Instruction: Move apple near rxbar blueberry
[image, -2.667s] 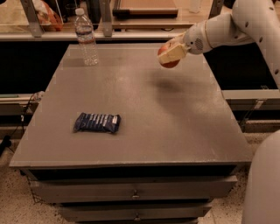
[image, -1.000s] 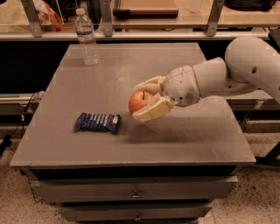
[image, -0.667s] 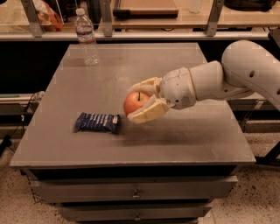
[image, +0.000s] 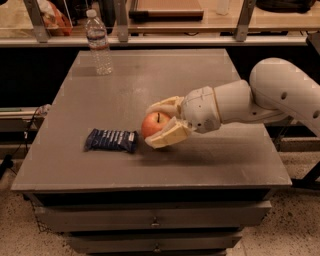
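While between jaws of cream two-finger gripper (image: 154, 126), round red-orange apple (image: 156, 123) with short dark stem sits low over grey tabletop (image: 150, 75), front of centre; contact with surface cannot be told. Gripper reaches in from right on bulky white arm (image: 260, 100), one finger along apple's far side, other along near side, jaws part open around fruit. Flat dark blue rxbar blueberry wrapper (image: 111, 140) with white lettering lies just left of apple, paler end toward it; touching or not, unclear. Clear plastic water bottle (image: 98, 42) upright near far left corner, well apart. Grey drawers (image: 155, 217) under tabletop.
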